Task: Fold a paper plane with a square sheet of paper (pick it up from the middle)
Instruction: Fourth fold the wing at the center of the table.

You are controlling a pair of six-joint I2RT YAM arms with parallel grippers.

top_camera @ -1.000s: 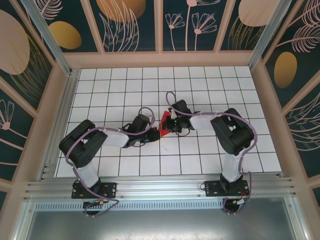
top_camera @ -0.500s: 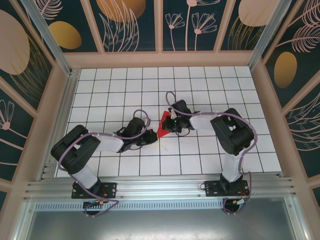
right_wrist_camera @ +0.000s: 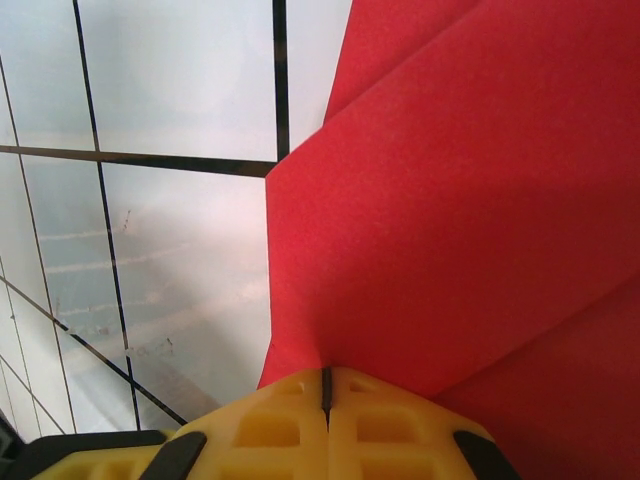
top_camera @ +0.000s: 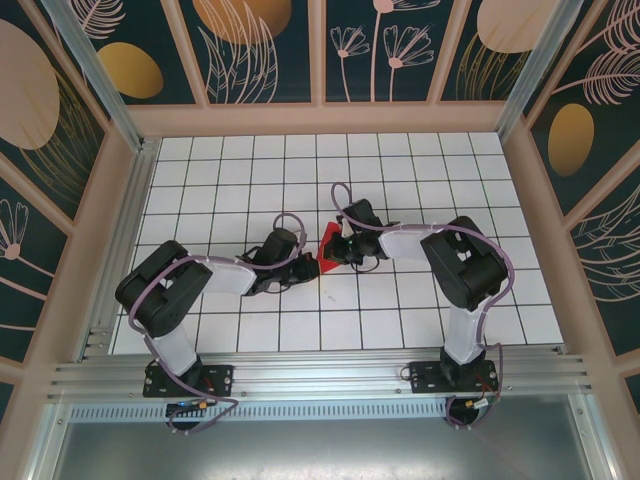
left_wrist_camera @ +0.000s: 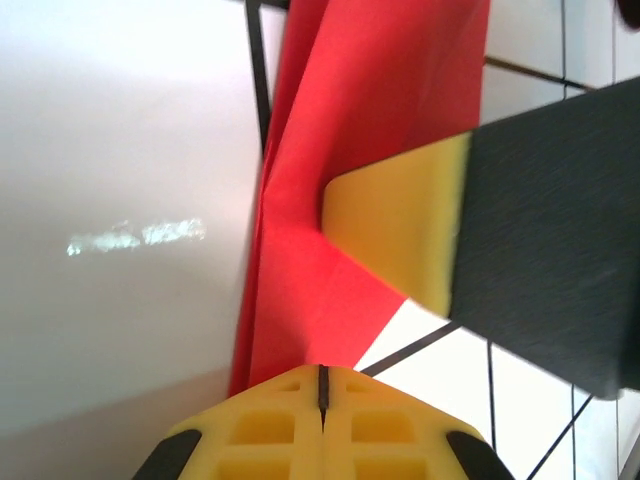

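One sheet (right_wrist_camera: 450, 200), edges pinched, left tool (left_wrist_camera: 322, 385), right tool (right_wrist_camera: 325, 388)

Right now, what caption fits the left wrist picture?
Left gripper pinches the creased red paper over the white grid table.

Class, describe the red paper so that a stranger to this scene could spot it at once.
Find the white gridded table, then its middle, where the left pincer and right pincer meet. The folded red paper lies between them. It alone is bright red; all around it is white, black or yellow.
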